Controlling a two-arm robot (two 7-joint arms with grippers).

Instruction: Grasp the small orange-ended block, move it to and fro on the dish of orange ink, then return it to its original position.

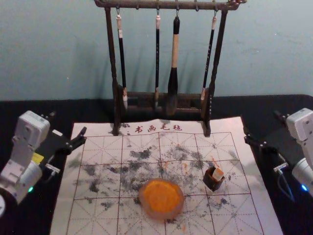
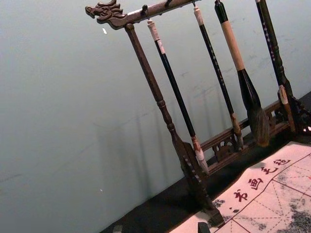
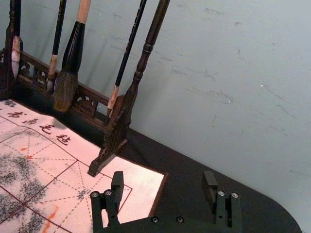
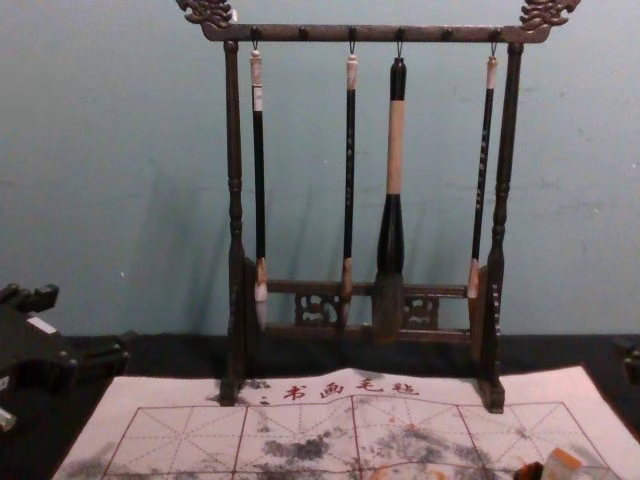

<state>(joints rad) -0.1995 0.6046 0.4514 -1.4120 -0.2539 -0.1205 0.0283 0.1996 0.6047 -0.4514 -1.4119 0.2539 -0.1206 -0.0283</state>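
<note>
Your left gripper (image 1: pixel 68 122) hangs at the left edge of the mat (image 1: pixel 100 223), spread wide and holding nothing. Your right gripper (image 1: pixel 261 122) is off the mat's right edge, its two fingers well apart, with nothing between them. The small orange-ended block (image 1: pixel 217 174) stands tilted in the small dark pot (image 1: pixel 212 183), which sits on the mat to the right of the dish of orange ink (image 1: pixel 161 197), near but not touching it. Behind them stands the brush rack (image 1: pixel 112 54), with four brushes hanging.
</note>
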